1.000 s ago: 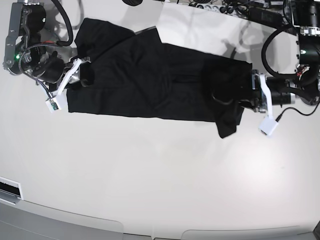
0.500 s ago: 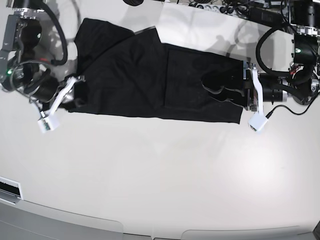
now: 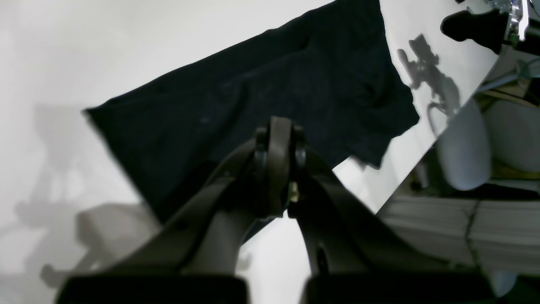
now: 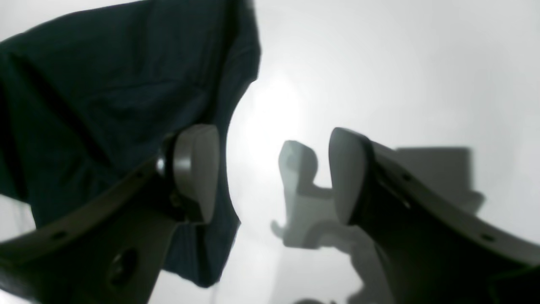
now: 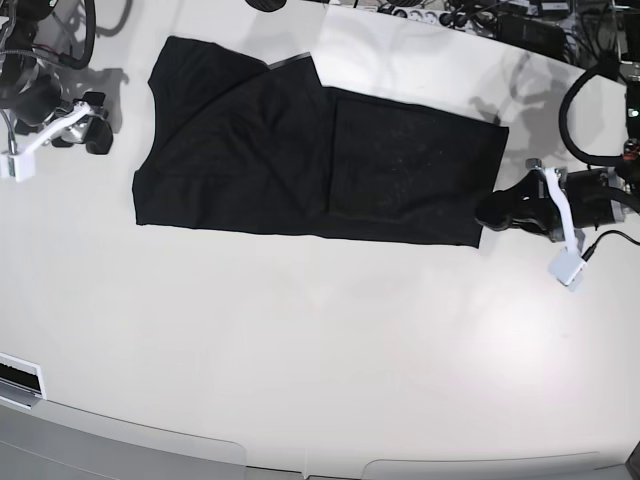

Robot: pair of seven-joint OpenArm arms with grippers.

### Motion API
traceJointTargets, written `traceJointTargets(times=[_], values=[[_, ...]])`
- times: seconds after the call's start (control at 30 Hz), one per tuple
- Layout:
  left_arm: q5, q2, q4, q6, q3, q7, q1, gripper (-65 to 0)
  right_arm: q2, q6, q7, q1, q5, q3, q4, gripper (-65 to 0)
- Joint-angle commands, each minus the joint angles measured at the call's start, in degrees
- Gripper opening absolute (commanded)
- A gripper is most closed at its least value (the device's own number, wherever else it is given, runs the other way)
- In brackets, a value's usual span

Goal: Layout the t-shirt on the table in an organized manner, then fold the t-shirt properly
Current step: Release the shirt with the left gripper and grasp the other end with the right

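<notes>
Now flat, black t-shirt [image 5: 300,160] on table [image 5: 330,350].

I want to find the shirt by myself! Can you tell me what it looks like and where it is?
Look at the big shiny white table. On its far half lies the t-shirt, a long flat black shape stretched between the two robot grippers. It is the only cloth and the only big dark thing lying on the white top, with one end folded over into a neat rectangle.

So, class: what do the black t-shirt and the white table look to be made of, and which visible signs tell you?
Black t-shirt: soft matte woven or knit cloth, judging by its folds and creases. White table: hard, smooth, glossy surface, perhaps laminate, since it mirrors shadows and glare.
</notes>
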Motion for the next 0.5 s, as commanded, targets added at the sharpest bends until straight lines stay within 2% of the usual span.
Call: traceJointTargets(times=[0.0, 0.17, 0.3, 0.47], values=[[-1.0, -1.6, 0.8, -0.3, -0.7, -1.1, -0.8, -65.0, 0.3, 0.2, 1.1, 0.2, 0.7, 1.0, -1.0, -22.5], [0.1, -4.0, 0.8, -0.3, -0.7, -1.4, -0.8, -65.0, 0.0, 5.7, 0.6, 2.4, 8.4, 3.8, -12.7, -22.6], [0.1, -4.5, 0.8, -0.3, -0.7, -1.4, -0.8, -65.0, 0.1, 10.5, -3.3, 5.6, 12.4, 5.5, -21.4, -22.6], [0.1, -4.5, 0.8, -0.3, -0.7, -1.3, -0.8, -65.0, 0.1, 10.9, -3.9, 7.8, 16.7, 5.5, -30.1, -22.6]])
